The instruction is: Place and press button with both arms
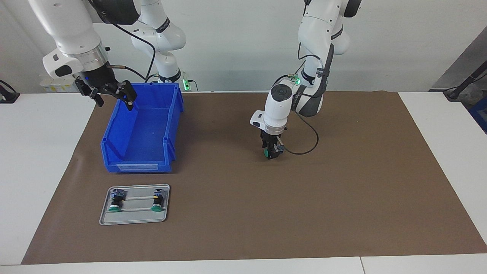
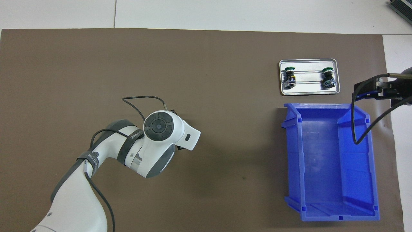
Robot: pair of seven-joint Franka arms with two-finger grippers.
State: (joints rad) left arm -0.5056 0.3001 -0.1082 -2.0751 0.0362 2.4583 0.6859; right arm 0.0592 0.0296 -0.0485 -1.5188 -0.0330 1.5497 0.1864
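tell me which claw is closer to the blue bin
The right. The right claw hangs over the blue bin at the rim of its end farther from the robots. The left claw is over the brown mat mid-table, well away from the bin, closing on a green-capped button.

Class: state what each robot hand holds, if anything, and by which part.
The left hand holds nothing yet; it is closing on the black body of a green-capped button, cap sideways. The right hand, over the blue bin, holds nothing.

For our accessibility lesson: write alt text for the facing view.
The left hand is closing on a green-capped button low over the brown mat. The right hand waits over the blue bin; two more buttons lie in a metal tray.
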